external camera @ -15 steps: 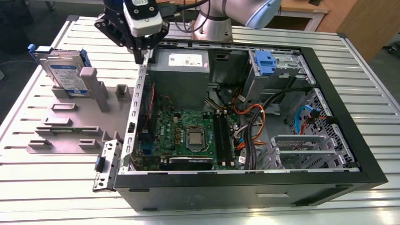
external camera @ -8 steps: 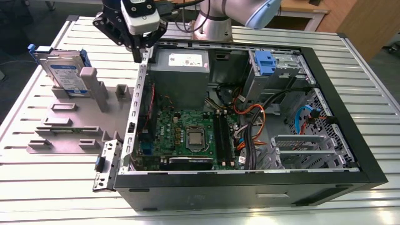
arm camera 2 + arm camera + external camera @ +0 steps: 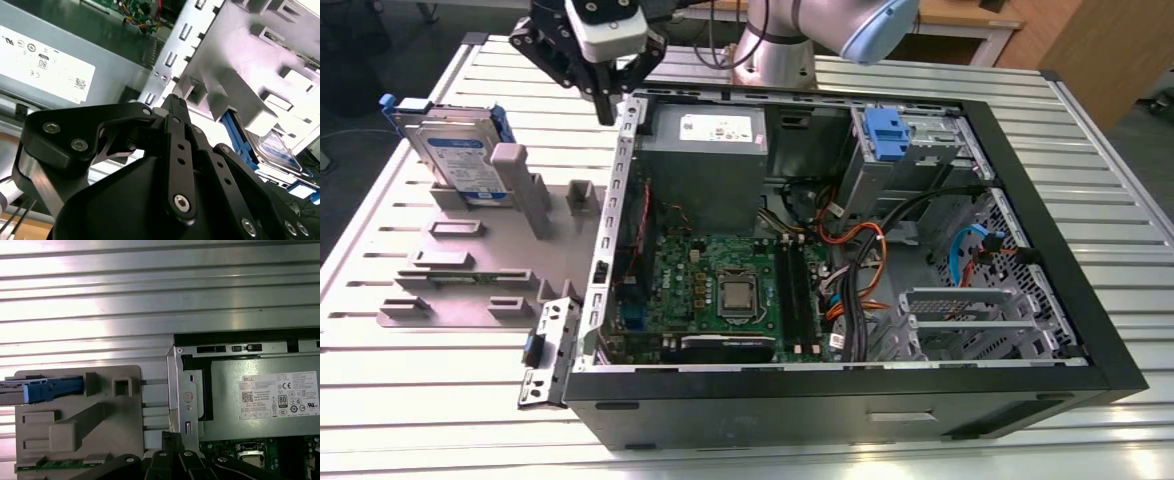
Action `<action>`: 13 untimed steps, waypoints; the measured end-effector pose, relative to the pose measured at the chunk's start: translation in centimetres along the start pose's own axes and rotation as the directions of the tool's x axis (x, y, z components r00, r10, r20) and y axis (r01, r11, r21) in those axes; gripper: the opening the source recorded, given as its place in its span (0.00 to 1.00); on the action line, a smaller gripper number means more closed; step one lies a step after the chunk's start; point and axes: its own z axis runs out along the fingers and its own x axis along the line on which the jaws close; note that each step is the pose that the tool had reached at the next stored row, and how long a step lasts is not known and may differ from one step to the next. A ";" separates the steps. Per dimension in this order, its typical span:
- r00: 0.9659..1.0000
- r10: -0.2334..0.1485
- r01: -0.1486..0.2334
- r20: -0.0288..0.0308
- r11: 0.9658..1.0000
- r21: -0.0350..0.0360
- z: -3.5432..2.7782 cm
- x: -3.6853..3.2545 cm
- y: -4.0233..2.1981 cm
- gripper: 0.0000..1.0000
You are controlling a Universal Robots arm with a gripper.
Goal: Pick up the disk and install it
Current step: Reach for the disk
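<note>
My black two-fingered claw (image 3: pixel 606 110) hangs clenched on nothing, or so both wrist views suggest, over the edge of the open black computer case (image 3: pixel 854 388) — apart from the silver-grey blue-railed hard disk (image 3: pixel 460 155), propped upright in its grey plastic fixture (image 3: pixel 480 272), presumably for easy grasping.

Shiny ribbed metal table (image 3: pixel 427 400), matt plastic fixture (image 3: pixel 467 270), disk (image 3: pixel 460 155) edged w/ blue plastic.
</note>
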 end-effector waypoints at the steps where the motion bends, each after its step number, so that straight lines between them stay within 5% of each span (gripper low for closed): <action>1: 1.000 0.000 0.000 0.001 1.000 0.000 0.00 0.34 0.11 0.11; 6: 1.000 0.000 0.000 0.003 1.000 0.000 0.01 1.83 0.32 0.11; 13: 1.000 0.000 0.000 0.003 1.000 0.000 0.01 2.05 0.31 0.11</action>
